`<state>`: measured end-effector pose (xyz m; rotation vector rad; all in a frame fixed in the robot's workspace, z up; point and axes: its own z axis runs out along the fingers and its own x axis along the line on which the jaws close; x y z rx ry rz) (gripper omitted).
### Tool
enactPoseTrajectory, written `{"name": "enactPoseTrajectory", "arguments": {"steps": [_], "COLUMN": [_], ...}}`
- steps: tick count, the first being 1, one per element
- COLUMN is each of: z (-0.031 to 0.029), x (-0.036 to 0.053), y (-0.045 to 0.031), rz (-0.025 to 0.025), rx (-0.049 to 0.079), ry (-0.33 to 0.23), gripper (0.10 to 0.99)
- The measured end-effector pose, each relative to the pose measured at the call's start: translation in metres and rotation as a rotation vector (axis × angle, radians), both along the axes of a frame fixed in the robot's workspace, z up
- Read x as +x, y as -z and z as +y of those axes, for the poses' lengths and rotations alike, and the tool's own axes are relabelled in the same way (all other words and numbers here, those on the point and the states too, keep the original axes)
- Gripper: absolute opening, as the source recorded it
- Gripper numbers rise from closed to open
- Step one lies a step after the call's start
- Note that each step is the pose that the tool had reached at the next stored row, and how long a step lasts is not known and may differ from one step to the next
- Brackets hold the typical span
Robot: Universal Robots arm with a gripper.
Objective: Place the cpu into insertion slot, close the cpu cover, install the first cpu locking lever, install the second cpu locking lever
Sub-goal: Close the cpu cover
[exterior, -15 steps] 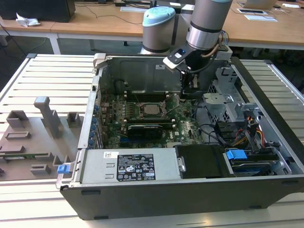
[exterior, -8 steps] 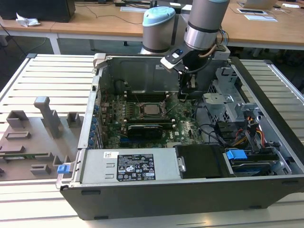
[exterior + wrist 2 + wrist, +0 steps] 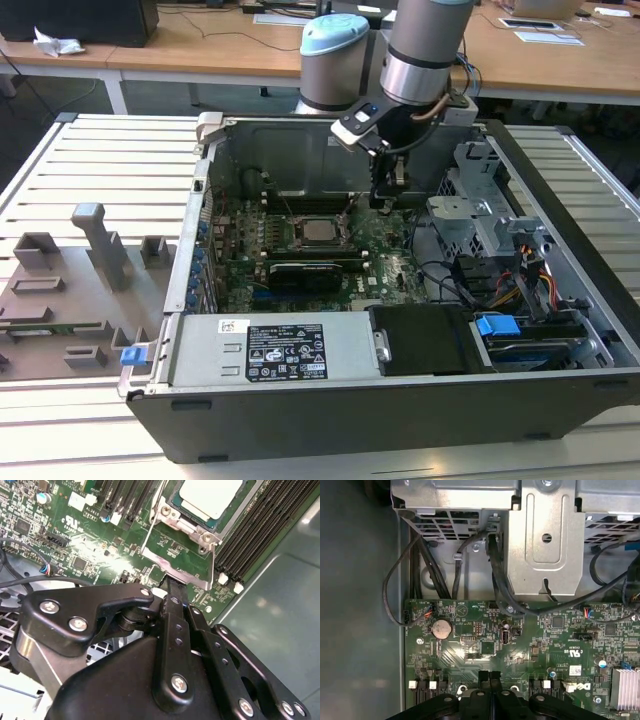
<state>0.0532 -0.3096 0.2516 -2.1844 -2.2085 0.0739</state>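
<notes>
The cpu (image 3: pixel 320 231) lies flat in the insertion slot (image 3: pixel 322 247) in the middle of the motherboard, its silver top (image 3: pixel 210 497) showing. Beside the chip stands the cpu cover (image 3: pixel 192 524), a silver frame raised open. My gripper (image 3: pixel 385 203) hangs just off the socket towards the exterior view's right, low over the board. In the second wrist view its black fingertips (image 3: pixel 172 586) are pressed together at the edge of the socket's metal surround (image 3: pixel 170 555). The gripper (image 3: pixel 490 676) is shut, and I see nothing held between its fingers.
A metal drive cage (image 3: pixel 480 215) with cables (image 3: pixel 420 580) stands close to the arm on the exterior view's right. Black memory slots (image 3: pixel 260 530) flank the socket. The power supply (image 3: pixel 270 350) fills the case front. A grey fixture board (image 3: pixel 70 290) lies outside the case.
</notes>
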Motion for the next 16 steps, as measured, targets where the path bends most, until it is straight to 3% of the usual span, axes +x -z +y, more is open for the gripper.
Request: {"name": "enactPoseTrajectory", "arguments": {"steps": [16], "z": [0.0000], "x": [-0.0117], "y": [0.0000], "rz": [0.0000], "rx": [0.000], "ry": [0.000], "gripper": [0.106]}}
